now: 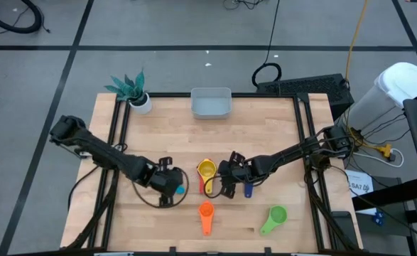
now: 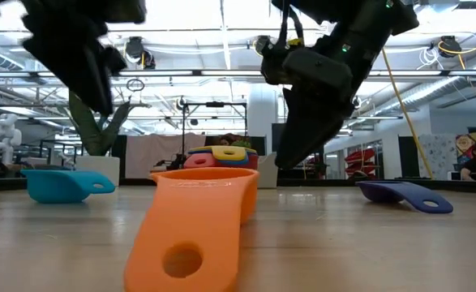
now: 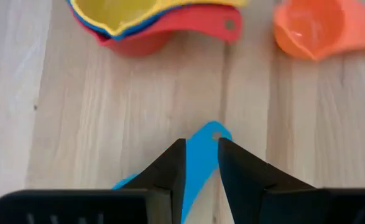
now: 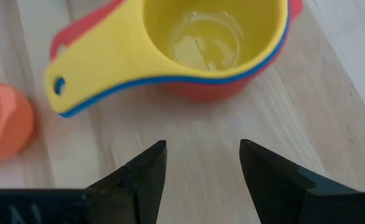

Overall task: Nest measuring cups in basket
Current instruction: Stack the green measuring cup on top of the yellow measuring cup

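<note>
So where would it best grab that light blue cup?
Probably by the flat handle, from straight above. The light blue cup sits upright on the table, its handle sticking out clear of the bowl. The left tool hangs right over that handle, fingers slightly open.

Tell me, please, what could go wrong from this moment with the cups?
The left end effector hovers high over only the thin handle of the light blue cup, so the cup may tilt or slip if lifted. The right end effector hangs open close to the stack topped by the yellow cup; a careless approach could push the stack away from the basket.
</note>
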